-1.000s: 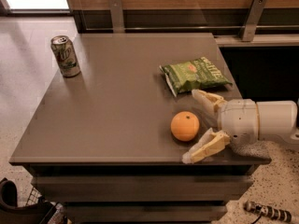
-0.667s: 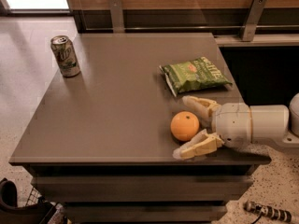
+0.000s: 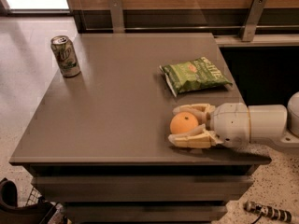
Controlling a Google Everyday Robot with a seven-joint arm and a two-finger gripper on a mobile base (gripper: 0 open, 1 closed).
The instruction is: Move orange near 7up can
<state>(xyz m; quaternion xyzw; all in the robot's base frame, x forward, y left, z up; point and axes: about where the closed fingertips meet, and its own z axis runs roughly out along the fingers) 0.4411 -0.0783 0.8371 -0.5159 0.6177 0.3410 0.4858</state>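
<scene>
Silver and green aluminium marks the 7up can (image 3: 65,56), which stands upright near the far left corner of the desk (image 3: 117,111), its pale label carrying a green logo and its metal top ringed and shiny. Matte grey-brown and flat, the desk top has straight edges and a dull sheen, with darker drawer-like fronts below it, and the pale speckled floor (image 3: 23,87) shows to its left. Further right, toward the far right part of the top, a flat green chip bag (image 3: 195,73) lies on its back, crinkled and glossy, with lighter sealed seams at its ends. Nearer the front right edge sits the orange (image 3: 183,123), round, smooth and evenly bright, resting on the desk and well apart from the can. The claw (image 3: 175,125) reaches in from the right at desk level, its two cream-coloured, ridged fingers (image 3: 191,140) lying one on the far side and one on the near side of the fruit. Both fingers are still closing around the orange. Behind them comes a rounded white plastic wrist, and the smooth cylindrical arm (image 3: 266,123) runs off the right edge.
</scene>
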